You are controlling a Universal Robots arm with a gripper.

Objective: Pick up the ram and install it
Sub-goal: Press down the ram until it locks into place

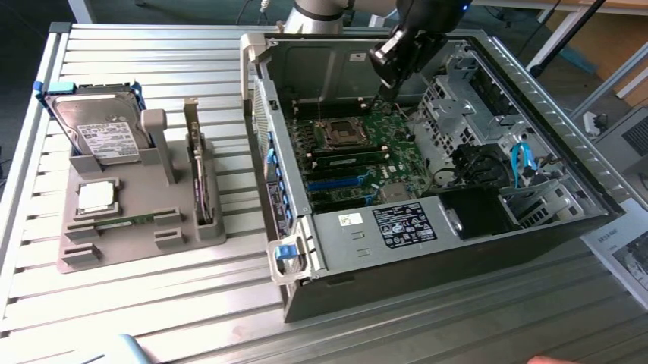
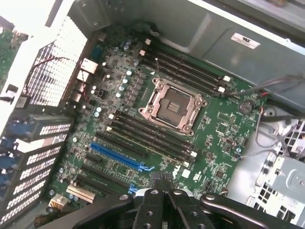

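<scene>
Exterior view: the black claw (image 1: 390, 64) hangs clenched and empty inside the open grey computer case (image 1: 567, 152), above the green motherboard (image 1: 354, 152). The narrow green ram stick (image 1: 127, 222) lies slotted in the grey holder tray (image 1: 121, 250) near the table's (image 1: 152, 311) edge on the exterior view's left, likely kept steady for picking.

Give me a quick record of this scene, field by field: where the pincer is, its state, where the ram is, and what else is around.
pincer position: pincer above the motherboard inside the open computer case
pincer state: shut, nothing visibly held
ram: ram lying in the grey holder on the exterior view's left
cpu socket: cpu socket open and empty
other parts in holder: hard drive, processor chip, expansion card
</scene>
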